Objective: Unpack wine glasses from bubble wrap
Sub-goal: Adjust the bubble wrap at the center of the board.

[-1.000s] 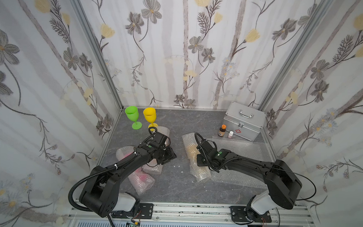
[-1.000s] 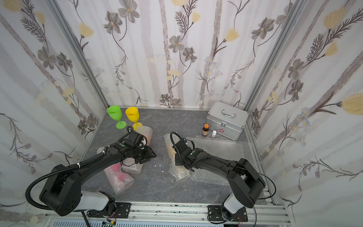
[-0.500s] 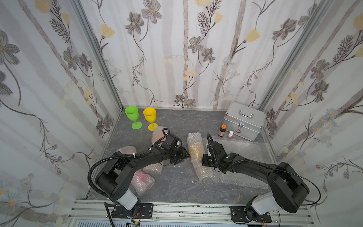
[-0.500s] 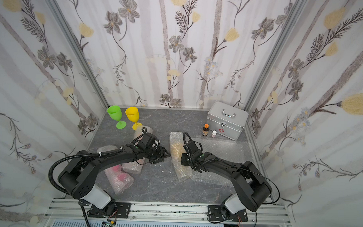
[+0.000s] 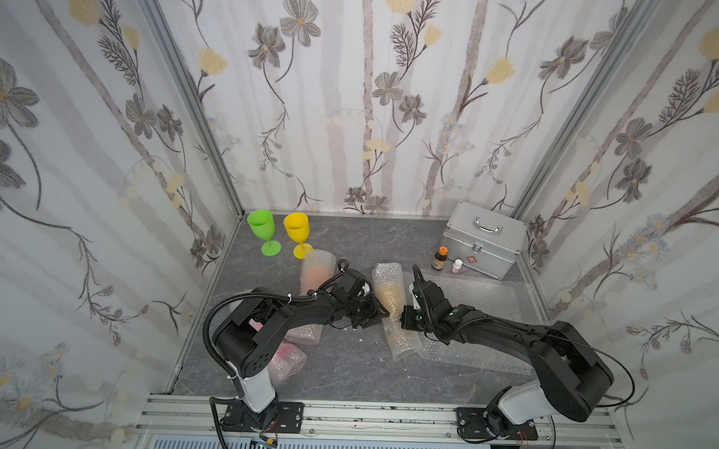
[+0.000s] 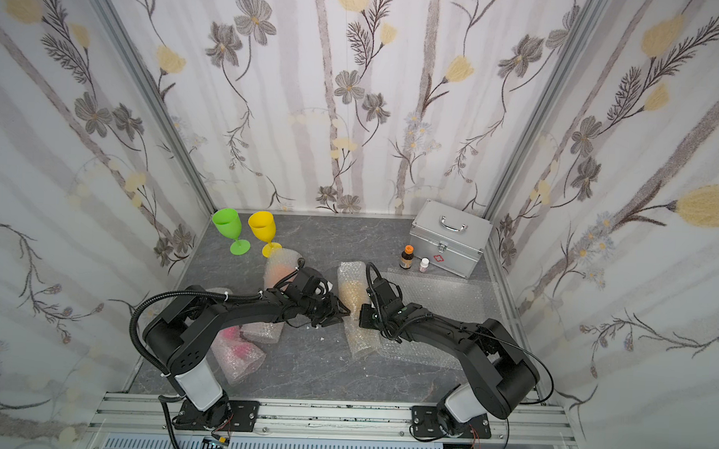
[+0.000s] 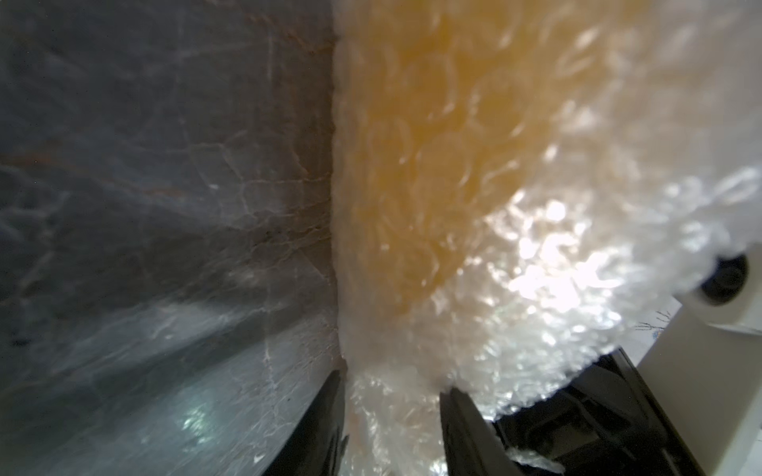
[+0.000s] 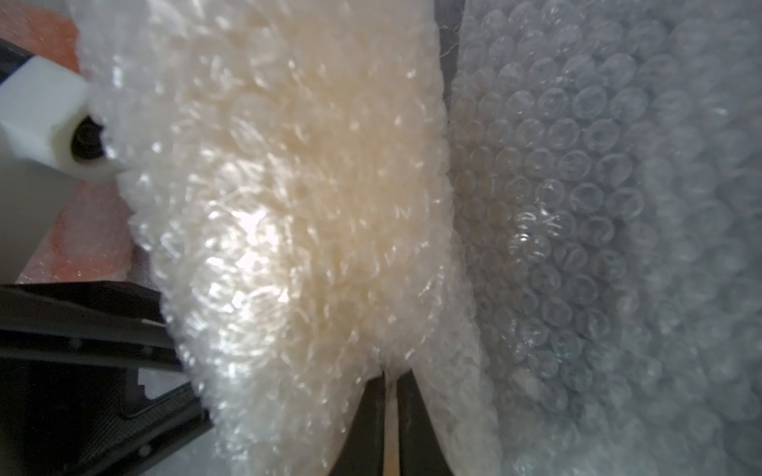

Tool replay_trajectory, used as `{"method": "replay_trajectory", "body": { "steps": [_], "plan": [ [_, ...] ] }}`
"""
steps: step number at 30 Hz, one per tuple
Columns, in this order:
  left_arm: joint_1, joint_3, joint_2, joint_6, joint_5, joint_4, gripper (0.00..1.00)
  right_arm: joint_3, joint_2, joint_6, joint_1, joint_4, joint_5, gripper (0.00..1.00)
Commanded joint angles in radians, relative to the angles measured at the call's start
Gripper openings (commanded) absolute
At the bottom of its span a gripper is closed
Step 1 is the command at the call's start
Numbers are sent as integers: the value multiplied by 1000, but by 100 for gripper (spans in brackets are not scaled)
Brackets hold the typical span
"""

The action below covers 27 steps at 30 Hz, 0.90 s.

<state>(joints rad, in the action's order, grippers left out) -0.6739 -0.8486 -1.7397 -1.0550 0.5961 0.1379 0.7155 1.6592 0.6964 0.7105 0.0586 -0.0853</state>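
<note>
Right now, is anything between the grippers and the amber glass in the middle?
Only its bubble wrap roll: the amber wine glass lies inside, and the left gripper and right gripper pinch the wrap from opposite sides.

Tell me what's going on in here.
Both arms are working on the middle bubble-wrap roll, which has an amber glass showing through it. The left gripper and the right gripper each pinch its wrap from opposite sides. A green glass and a yellow glass already stand unwrapped at the back. An orange roll and a pink roll are not yet opened.
</note>
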Motion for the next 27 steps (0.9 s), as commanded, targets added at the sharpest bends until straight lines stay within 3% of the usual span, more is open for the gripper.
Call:
{"method": "replay_trajectory", "body": {
  "steps": [1,4,11,27],
  "plan": [
    [-5,-1,13,-4,18,7,31,6,1,8,3,-35,-39,11],
    [-4,-10,18,15,-3,-26,17,17,2,2,3,-32,-48,11],
    [-4,-53,60,91,-69,-171,0,23,-42,-11,6,-20,-54,19],
    [8,-201,242,381,-297,-720,0,79,-165,-23,6,44,-36,23]
  ]
}}
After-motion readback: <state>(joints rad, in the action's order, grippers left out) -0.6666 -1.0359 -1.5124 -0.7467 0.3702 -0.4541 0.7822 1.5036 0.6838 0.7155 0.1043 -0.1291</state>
